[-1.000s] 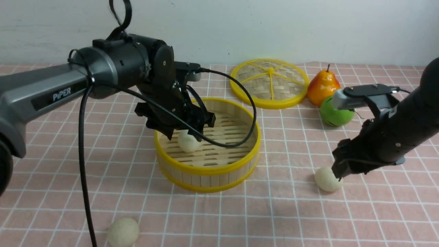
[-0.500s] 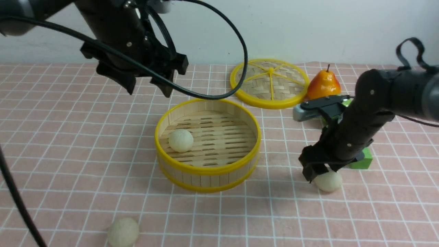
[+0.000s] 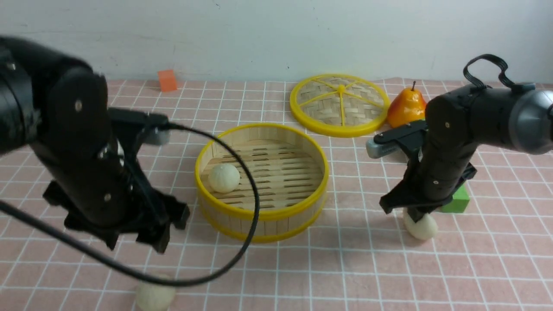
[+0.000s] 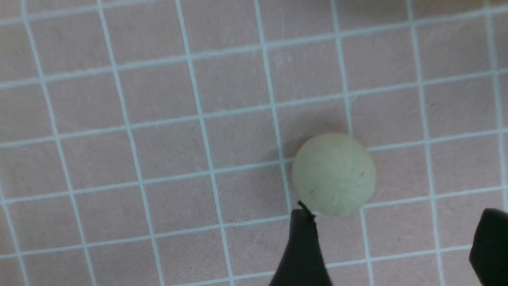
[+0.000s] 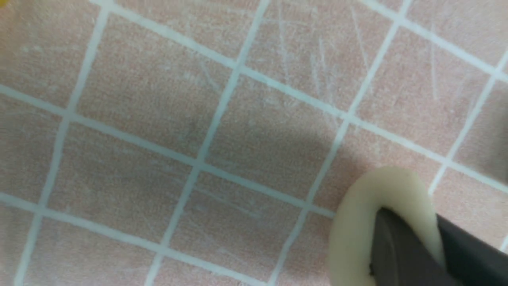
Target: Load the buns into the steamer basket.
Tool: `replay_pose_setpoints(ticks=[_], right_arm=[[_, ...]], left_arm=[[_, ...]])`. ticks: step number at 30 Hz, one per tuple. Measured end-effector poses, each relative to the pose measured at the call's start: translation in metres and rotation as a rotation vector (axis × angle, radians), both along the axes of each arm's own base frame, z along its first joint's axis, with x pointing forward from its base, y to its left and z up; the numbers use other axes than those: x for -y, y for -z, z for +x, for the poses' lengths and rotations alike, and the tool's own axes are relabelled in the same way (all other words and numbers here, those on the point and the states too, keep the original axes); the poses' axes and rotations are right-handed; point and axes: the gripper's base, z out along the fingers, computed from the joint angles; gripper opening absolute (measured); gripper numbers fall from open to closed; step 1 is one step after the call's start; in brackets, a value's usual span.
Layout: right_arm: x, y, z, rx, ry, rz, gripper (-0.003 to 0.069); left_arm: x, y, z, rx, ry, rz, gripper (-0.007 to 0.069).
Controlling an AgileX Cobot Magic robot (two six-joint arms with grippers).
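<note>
The steamer basket (image 3: 263, 216) stands mid-table with one bun (image 3: 224, 177) on its slatted floor. A second bun (image 3: 154, 297) lies on the cloth at the front left. It also shows in the left wrist view (image 4: 333, 173). My left gripper (image 3: 137, 242) hangs open just above and behind it, and the bun lies beyond the fingertips (image 4: 303, 246), not between them. My right gripper (image 3: 410, 214) is shut on the third bun (image 3: 422, 226), which rests on the cloth right of the basket. In the right wrist view this bun (image 5: 353, 238) is squashed between the fingers (image 5: 397, 254).
A flat woven disc with a yellow rim (image 3: 340, 103) lies behind the basket. A pear (image 3: 405, 110) stands beside it. A green block (image 3: 459, 201) sits behind my right gripper. A small orange block (image 3: 166, 80) is at the back left. My left arm's cable loops over the basket's front rim.
My left gripper left a bun in the basket, rose, then came down at the front left over the near bun. My right gripper shifted over the right bun and closed on it.
</note>
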Motion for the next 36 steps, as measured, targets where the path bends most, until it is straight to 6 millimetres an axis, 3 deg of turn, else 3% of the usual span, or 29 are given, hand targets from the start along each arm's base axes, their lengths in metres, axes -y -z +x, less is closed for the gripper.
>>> replay_pose_setpoints(ticks=[2,3,6,7,10,14,18,19,20,23,28,31,32,33,36], right_arm=[[-0.004,-0.019,0.001,0.043,-0.002,0.023,0.002],[-0.004,-0.02,0.002,0.046,-0.002,0.024,0.002],[-0.024,-0.066,0.004,0.156,-0.039,0.074,0.0019],[-0.025,-0.068,0.004,0.163,-0.042,0.077,0.0019],[-0.055,-0.096,0.003,0.258,-0.108,0.123,0.0019],[-0.083,-0.095,0.003,0.304,-0.17,0.155,0.0019],[-0.107,-0.069,0.009,0.302,-0.214,0.165,0.0031],[-0.109,-0.066,0.009,0.298,-0.217,0.164,0.0033],[-0.115,-0.052,0.014,0.298,-0.224,0.169,0.0055],[-0.12,-0.038,0.019,0.3,-0.228,0.172,0.0095],[-0.127,-0.027,0.024,0.316,-0.218,0.215,0.0211],[-0.13,-0.025,0.026,0.33,-0.216,0.232,0.0288],[-0.13,-0.025,0.026,0.331,-0.216,0.233,0.0295],[-0.13,-0.026,0.026,0.334,-0.216,0.234,0.0318],[-0.129,-0.025,0.025,0.318,-0.215,0.226,0.0387]], left_arm=[[-0.003,0.026,-0.008,-0.018,0.0,0.003,0.052],[-0.003,0.029,-0.009,-0.018,-0.001,0.003,0.052],[-0.005,0.054,-0.016,0.0,-0.022,-0.026,0.052],[-0.006,0.055,-0.017,-0.003,-0.022,-0.024,0.052],[-0.005,0.071,-0.016,-0.017,-0.041,-0.028,0.0509],[-0.004,0.085,-0.013,-0.051,-0.047,-0.014,0.0435],[-0.002,0.096,-0.01,-0.084,-0.05,-0.003,0.0223],[-0.002,0.096,-0.01,-0.085,-0.05,-0.003,0.0223],[-0.002,0.095,-0.01,-0.082,-0.051,-0.005,0.0101],[-0.002,0.088,-0.01,-0.07,-0.051,-0.01,0.0005],[-0.004,0.048,-0.014,-0.004,-0.054,-0.038,-0.0002],[-0.004,-0.003,-0.014,0.133,-0.056,-0.11,-0.0002],[-0.004,-0.005,-0.015,0.136,-0.055,-0.113,-0.0002],[-0.002,-0.027,-0.013,0.199,-0.044,-0.152,-0.0002],[0.005,-0.064,-0.006,0.284,0.003,-0.219,-0.0002]])
